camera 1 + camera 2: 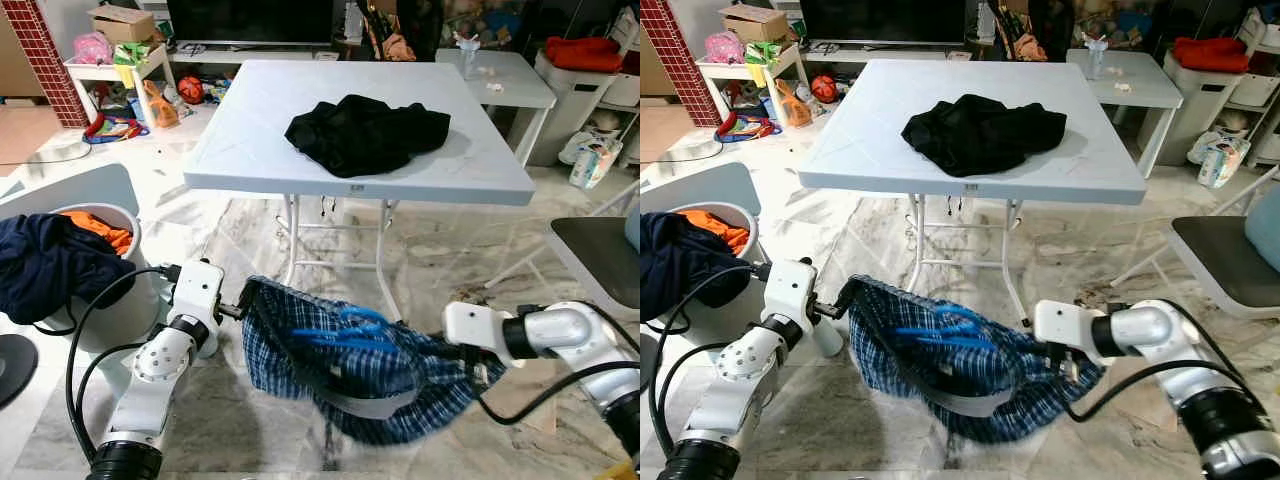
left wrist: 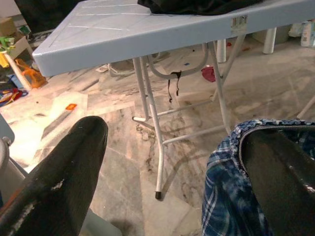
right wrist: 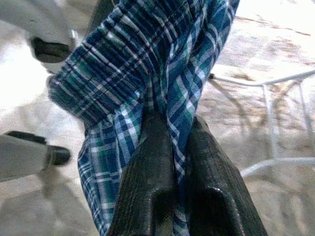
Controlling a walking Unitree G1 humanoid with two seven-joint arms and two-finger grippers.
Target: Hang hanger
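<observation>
Presently catalogued, low in the centre of the head view: one blue plaid garment (image 1: 340, 360), slung between two grippers above the marble floor (image 1: 250, 230), with a blue hanger (image 1: 350, 325) lodged inside its open waist, the hanger lying tilted within the cloth and nowhere near a rail. Left gripper (image 1: 238, 310), at the lower left of the frame, stood with its fingers (image 2: 64, 177) spread wide; one finger was tucked inside the hem of the garment while the other stood clear of it, so the cloth was hooked and stretched rather than pinched, apparently to keep the opening wide for the hanger. Right gripper (image 3: 170, 162), at the lower right, was closed tight on a fold of the plaid fabric, which ran up between its two fingers; this grip seemingly carried the far side and kept the garment taut. Folding table (image 1: 250, 140), upper centre, bore a heap of black clothing (image 1: 365, 130). White laundry basket (image 1: 130, 300), far left, held dark blue and orange clothes (image 1: 55, 260). Grey-seated chair (image 1: 600, 255) stood at the right edge. No hanging rail could be identified; the task was judged to be at the stage of fitting the hanger into the garment, with hanging not yet done.
</observation>
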